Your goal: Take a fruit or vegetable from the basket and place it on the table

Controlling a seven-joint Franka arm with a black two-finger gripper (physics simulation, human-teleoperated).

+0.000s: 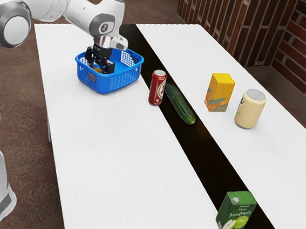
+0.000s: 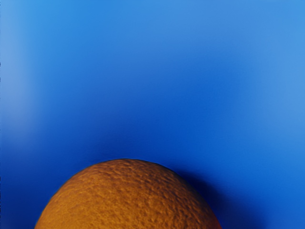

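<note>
My end effector (image 1: 101, 68) is down in a blue plastic basket (image 1: 109, 85), at an orange (image 2: 126, 195); whether wide or gripping, I cannot tell. The basket sits near the bench's (image 1: 98, 163) short edge, at the exterior view's top. An off-centre grip could let the orange roll away; a low lift could snag the basket. The wrist view details pitted peel; the exterior view adds a red can (image 1: 157, 88), then a cucumber (image 1: 180, 104).
</note>
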